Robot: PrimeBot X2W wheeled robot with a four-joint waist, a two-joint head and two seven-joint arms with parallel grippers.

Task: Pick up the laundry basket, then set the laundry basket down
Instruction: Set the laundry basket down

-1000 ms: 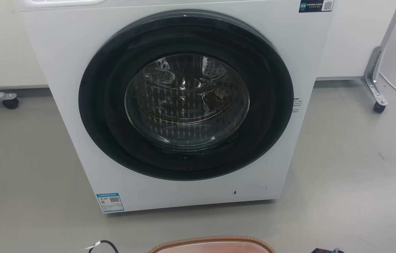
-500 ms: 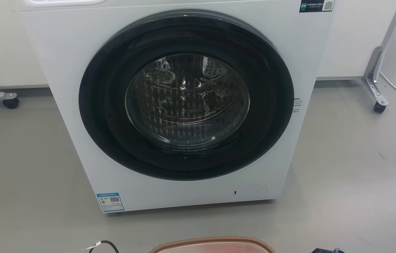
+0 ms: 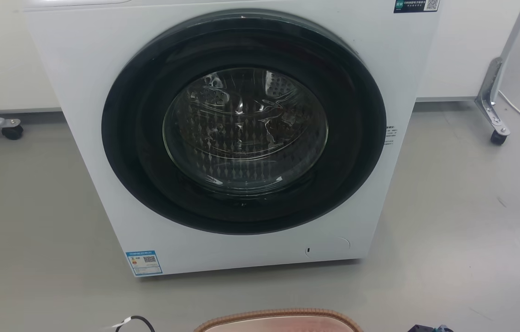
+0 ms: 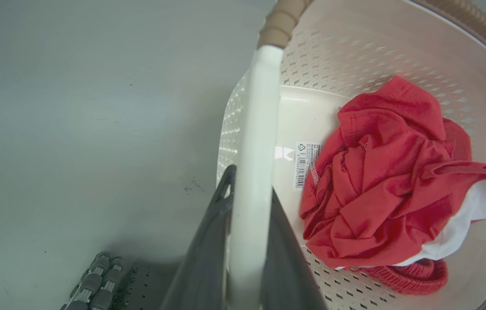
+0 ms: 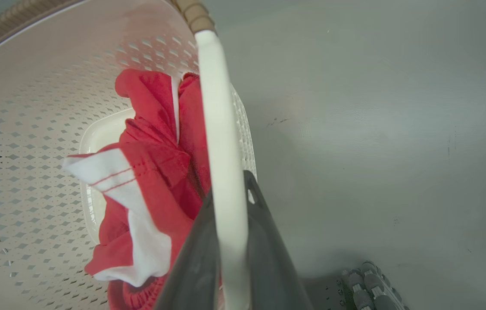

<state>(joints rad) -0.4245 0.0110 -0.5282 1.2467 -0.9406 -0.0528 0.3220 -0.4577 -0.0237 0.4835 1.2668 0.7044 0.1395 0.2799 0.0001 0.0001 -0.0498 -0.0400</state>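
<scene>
Plastic basket [image 4: 355, 56], stiff and probably light, carries best by its side handles [image 4: 255, 107], which left gripper [image 4: 249, 189] and right gripper [image 5: 230, 189] each clamp, clothes [image 4: 381, 181] just beside the fingers.

Matt perforated plastic laundry basket [image 4: 355, 56], soft red cloth [image 4: 376, 181], glossy glass washer door [image 3: 245, 129]

Grey floor [image 3: 34, 207] bears white washing machine [image 3: 241, 138], castor leg [image 3: 493, 110] at right

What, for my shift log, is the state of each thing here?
laundry basket, gripped on both sides, loaded.
clothes, red and white, crumpled inside the basket.
left pincer, shut on the basket.
right pincer, shut on the basket.
washing machine door, shut.
</scene>
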